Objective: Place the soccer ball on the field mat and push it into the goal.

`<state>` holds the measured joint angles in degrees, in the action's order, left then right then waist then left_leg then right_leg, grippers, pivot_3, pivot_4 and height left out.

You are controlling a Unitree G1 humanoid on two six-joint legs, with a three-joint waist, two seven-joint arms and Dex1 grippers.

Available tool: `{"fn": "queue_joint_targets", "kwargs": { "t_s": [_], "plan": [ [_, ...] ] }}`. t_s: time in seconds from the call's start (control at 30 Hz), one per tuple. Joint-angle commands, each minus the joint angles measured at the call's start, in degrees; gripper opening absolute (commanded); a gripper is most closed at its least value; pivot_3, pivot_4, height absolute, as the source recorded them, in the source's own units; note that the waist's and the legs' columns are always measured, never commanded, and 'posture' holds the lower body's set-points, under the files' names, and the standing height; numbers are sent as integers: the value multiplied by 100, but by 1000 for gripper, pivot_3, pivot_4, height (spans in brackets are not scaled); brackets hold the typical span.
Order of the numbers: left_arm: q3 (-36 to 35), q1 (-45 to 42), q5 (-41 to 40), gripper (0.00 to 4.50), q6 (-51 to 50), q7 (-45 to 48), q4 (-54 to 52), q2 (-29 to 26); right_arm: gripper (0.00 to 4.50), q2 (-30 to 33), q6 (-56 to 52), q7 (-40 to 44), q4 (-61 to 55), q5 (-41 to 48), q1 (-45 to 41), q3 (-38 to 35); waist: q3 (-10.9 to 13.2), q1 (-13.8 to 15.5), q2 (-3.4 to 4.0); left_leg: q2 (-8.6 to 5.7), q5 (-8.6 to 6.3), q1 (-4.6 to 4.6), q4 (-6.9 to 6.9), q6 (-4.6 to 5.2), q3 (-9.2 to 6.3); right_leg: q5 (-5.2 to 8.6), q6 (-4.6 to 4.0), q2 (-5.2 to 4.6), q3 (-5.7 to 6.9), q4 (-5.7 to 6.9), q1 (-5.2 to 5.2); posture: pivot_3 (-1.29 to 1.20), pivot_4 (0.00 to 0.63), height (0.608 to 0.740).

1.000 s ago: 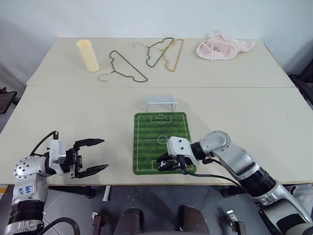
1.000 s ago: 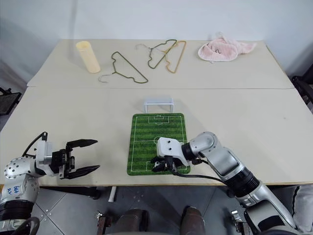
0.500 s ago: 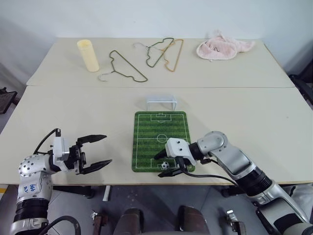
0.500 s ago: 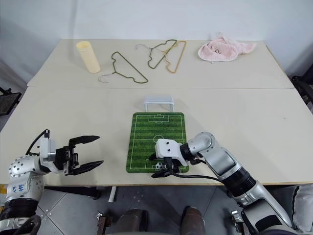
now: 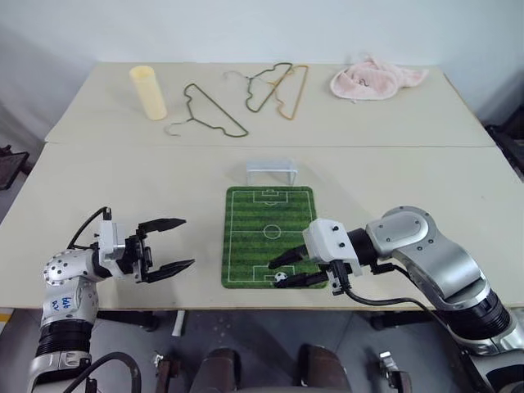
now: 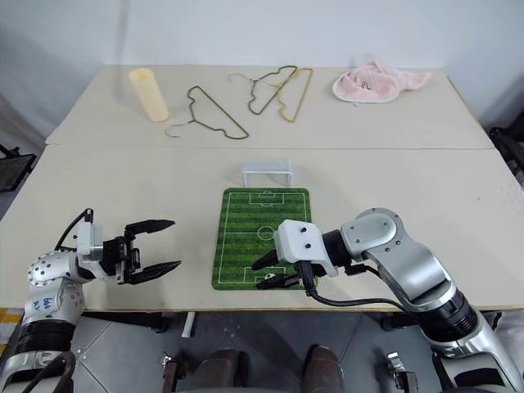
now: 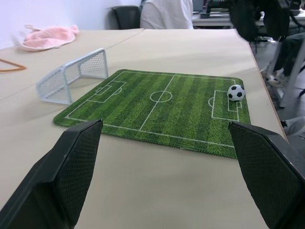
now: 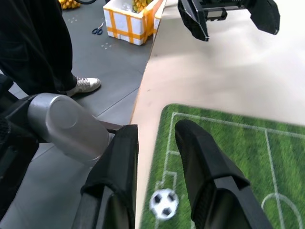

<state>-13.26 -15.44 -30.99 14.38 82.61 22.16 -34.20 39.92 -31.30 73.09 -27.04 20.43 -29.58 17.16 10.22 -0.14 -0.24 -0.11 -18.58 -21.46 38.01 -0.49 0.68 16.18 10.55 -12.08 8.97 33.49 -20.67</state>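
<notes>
**Ball released on the near end of the mat, right arm lifting away**

Since a second earlier, the right gripper (image 5: 288, 272) had let go of the tiny white soccer ball with black patches (image 5: 281, 278) and risen off the mat; it had been pressed low over the near edge with the ball hidden between its fingers, and the ball then lay free beneath it. Its two black fingers stood a little apart with nothing between them. The left gripper (image 5: 172, 244) hovered over bare tabletop well to the left of the mat, fingers spread wide and empty, pointing towards the pitch.

The ball rested on the flat green striped field mat with white pitch lines (image 5: 269, 221), in the penalty box at the end nearest the robot, close to the table's front edge. The small white translucent goal frame (image 5: 271, 170) stood just beyond the mat's far end, mouth facing the pitch, with nothing inside it.

Placing looked done; the push remained. The ball sat so near the edge that a glancing touch from a finger could roll it backwards off the table, and an off-centre push over the whole length of the mat could send it wide of the narrow goal. A hard shove might also knock the light frame away.

No container was on the table; a pale yellow cylinder (image 5: 147, 92), wire hangers (image 5: 246, 98) and a pink cloth (image 5: 375, 79) lay at the far side
</notes>
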Motion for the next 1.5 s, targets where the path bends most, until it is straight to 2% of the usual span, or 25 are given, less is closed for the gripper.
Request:
{"fn": "queue_joint_targets", "kwargs": {
  "t_s": [0.03, 0.1, 0.13, 0.5, 0.7, 0.9, 1.1, 1.27, 1.43, 1.5],
  "plan": [
    [-31, -79, -21, 4500, 36, 131, 55, -48, 838, 439, 269, 76, -272, -26, 661, -43, 1, 6, -2, 1, -3, 1, -1, 0, -2, 0, 0, 0, 3, 0, 1, 0, 150, 740],
    [-5, -110, -13, 4500, 44, 162, 93, -39, 180, 415, 431, 4, -101, -165, 744, 82, 2, -18, -3, 1, -5, 1, -1, 3, 5, 0, 0, 0, 0, -3, 0, 0, 150, 740],
    [10, -123, -6, 4500, 41, 163, 99, -30, 28, 362, 519, -33, 27, -250, 754, 163, 1, -25, -3, 2, -5, 2, 0, 2, 7, 0, 0, 0, -1, -3, 0, 0, 150, 740],
    [-19, -19, -27, 4500, -9, 157, -28, -103, 28, -198, 1047, -186, 999, -719, 716, 675, 2, -4, -3, 3, -5, 8, 2, 2, 7, 0, 0, 0, -1, -1, 4, 0, 150, 740],
    [-52, 43, -37, 4500, -10, 116, -89, -149, 28, -577, 1371, -356, 1743, -968, 364, 639, 2, -12, -2, 3, -5, 8, 4, 2, 9, 0, 0, 0, -2, 0, 3, 0, 150, 740],
    [-23, -175, 13, 4500, 37, 49, 48, -119, 28, -774, 1580, -935, 2750, -1086, -699, -39, 3, -24, -1, 4, -4, 8, 5, 1, 9, 0, -1, 0, -3, 4, 1, 0, 150, 740],
    [25, -501, 109, 4500, 176, 57, 369, -63, 28, -788, 1351, -1400, 2809, -948, -1106, -702, 3, -7, 0, 3, -6, 6, 0, 0, 5, 0, -1, 0, 9, 2, 0, 0, 150, 740],
    [66, -843, 219, 4500, 199, 10, 675, -1, 28, -568, 864, -1668, 2196, -675, -862, -1244, 3, -11, 0, 3, -8, 3, -3, 1, 10, 0, -1, 0, 11, 0, -4, 0, 150, 740],
    [18, -1108, 378, 4500, -187, -494, 1024, -40, 28, -68, 496, -1543, 1812, -326, -15, -1813, 3, -1, -1, 3, -9, 3, -3, 3, 12, 0, -1, 0, 10, -1, -3, 0, 150, 740],
    [-14, -1178, 388, 4500, -281, -623, 1118, -36, 412, 222, 435, -1321, 1856, -161, 458, -2038, 4, 32, -3, 3, -10, 3, -3, 5, 12, 0, -1, 0, 11, -4, 0, 0, 150, 740]
  ]
}}
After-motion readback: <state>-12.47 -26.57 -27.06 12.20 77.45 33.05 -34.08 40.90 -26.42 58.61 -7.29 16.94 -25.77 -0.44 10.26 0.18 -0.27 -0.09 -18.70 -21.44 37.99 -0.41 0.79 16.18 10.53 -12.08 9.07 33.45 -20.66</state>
